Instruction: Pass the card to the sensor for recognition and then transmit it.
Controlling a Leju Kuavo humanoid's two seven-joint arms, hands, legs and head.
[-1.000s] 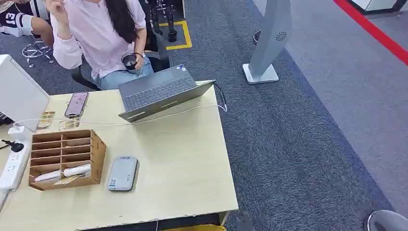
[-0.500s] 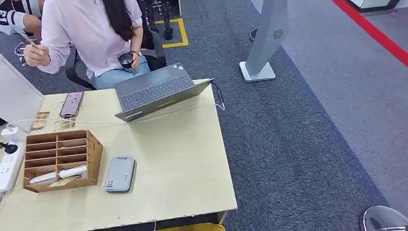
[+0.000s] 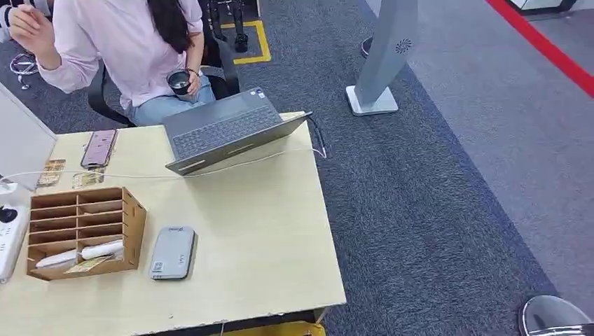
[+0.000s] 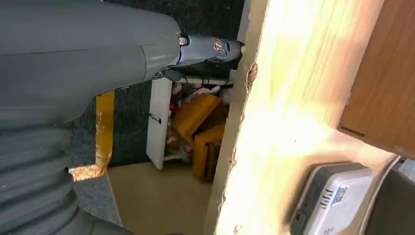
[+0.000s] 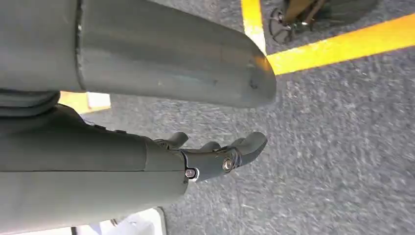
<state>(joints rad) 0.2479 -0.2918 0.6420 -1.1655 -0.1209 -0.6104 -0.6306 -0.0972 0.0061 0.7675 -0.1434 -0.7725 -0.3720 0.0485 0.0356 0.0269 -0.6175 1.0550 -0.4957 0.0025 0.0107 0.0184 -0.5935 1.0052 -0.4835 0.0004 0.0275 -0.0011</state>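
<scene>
- Cards sit in the wooden rack, reader just beside it.
- Right hand fingers apart, empty.
- Left hand fingers: cannot tell.
- Raise the left hand above the table edge first.

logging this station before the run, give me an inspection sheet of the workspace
surface: pale wood desk, chipped front edge
job's things: grey card reader flat beside wooden organizer; cards in its bottom slot
clutter: open laptop, phone, power strip
robot hands: left robot hand below desk edge, right robot hand over carpet, both holding nothing
cables: white cable across desk
surroundings: seated person holding cup, grey stand
</scene>
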